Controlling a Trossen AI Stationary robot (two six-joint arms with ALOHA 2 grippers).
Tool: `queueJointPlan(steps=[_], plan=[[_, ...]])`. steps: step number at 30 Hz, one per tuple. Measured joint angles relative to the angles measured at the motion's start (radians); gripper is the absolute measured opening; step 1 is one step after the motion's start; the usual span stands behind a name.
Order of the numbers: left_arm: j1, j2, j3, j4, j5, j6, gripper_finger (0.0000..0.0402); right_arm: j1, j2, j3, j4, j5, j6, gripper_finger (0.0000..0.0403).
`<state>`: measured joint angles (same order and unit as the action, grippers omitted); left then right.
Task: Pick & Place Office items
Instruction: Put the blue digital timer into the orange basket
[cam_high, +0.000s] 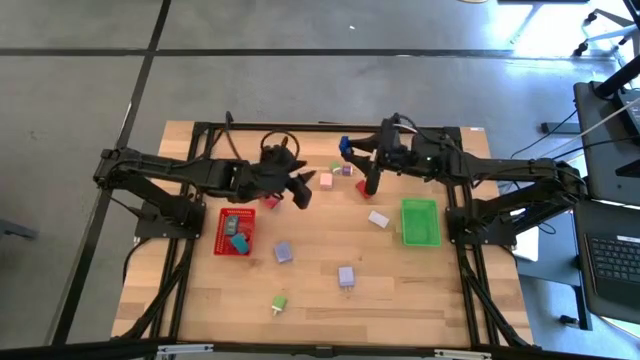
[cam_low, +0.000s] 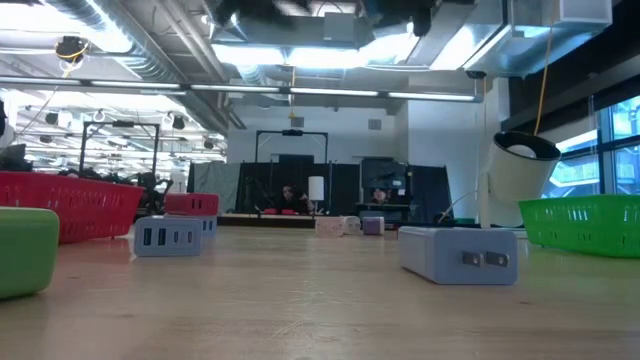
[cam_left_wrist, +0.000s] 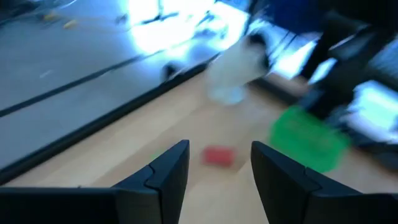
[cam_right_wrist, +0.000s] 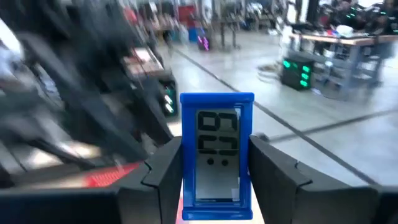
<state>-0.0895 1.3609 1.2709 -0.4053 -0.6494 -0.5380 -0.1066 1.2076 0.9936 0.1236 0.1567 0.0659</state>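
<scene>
Landmark: green tray (cam_high: 420, 222). Toward the near table edge from it, broad bare wood, broken only by a lavender block (cam_high: 346, 276), a second lavender block (cam_high: 284, 252) and a green block (cam_high: 279, 302), well apart. Just beside the tray's left rim, a white adapter (cam_high: 378, 218). Farther left, past open wood, the red tray (cam_high: 235, 231). Beyond the tray toward the far edge, crowded: right gripper (cam_high: 346, 147) gripping a blue clock (cam_right_wrist: 216, 155), left gripper (cam_high: 300, 190) with fingers parted, pink block (cam_high: 326, 180) between.
</scene>
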Motion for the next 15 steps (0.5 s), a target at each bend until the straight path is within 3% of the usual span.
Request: queueJointPlan(steps=[5,15], plan=[[0.042,0.000,0.000,0.140,0.037,-0.087,0.0176,0.002,0.000,0.000,-0.154,0.065,-0.074,0.0161],[0.154,0.101,-0.001,0.184,0.310,-0.341,0.0225,0.037,0.016,0.000,-0.326,0.124,-0.016,0.0161]])
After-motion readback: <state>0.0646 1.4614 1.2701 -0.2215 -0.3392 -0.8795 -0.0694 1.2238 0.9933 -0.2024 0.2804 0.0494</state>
